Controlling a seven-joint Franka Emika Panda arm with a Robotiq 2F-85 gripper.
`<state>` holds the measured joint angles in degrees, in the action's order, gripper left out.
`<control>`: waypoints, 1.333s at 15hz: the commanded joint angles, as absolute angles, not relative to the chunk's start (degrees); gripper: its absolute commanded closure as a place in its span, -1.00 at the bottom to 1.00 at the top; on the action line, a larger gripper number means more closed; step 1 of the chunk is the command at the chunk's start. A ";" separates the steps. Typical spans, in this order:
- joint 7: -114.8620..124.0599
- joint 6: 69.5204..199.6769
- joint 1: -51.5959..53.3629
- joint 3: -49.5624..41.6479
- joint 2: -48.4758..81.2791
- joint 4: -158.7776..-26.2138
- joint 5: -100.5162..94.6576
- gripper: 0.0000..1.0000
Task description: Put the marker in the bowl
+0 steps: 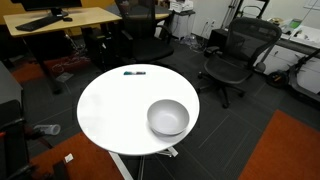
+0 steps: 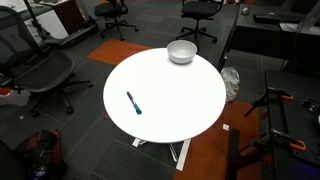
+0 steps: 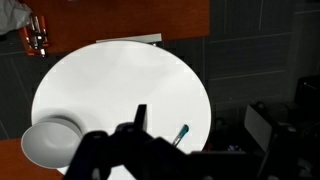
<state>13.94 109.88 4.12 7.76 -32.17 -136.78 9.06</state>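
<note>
The marker (image 1: 134, 72) is a thin dark stick with a teal tip. It lies flat near the rim of the round white table (image 1: 105, 105). It also shows in the other exterior view (image 2: 133, 103) and in the wrist view (image 3: 180, 134). The pale bowl (image 1: 168, 117) stands upright and empty near the opposite rim, also seen in the other exterior view (image 2: 181, 51) and the wrist view (image 3: 50, 142). My gripper (image 3: 200, 125) is high above the table, a dark shape in the wrist view. Its fingers are apart and empty, and the marker is between them in the picture. The arm shows in neither exterior view.
Black office chairs (image 1: 232, 60) (image 2: 40, 75) stand around the table. A wooden desk (image 1: 60, 18) is behind it. Orange carpet patches (image 1: 285, 150) lie on the dark floor. The table's own legs show beneath it.
</note>
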 commanded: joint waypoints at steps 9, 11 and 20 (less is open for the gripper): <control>23.41 123.14 3.55 9.21 -13.19 -127.25 9.08 -1.00; 26.62 125.32 3.79 9.55 -9.93 -125.68 8.85 -1.00; 44.63 132.37 6.00 9.39 4.00 -116.67 3.61 -1.00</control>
<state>37.64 131.22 4.80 9.65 -0.82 -121.16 6.81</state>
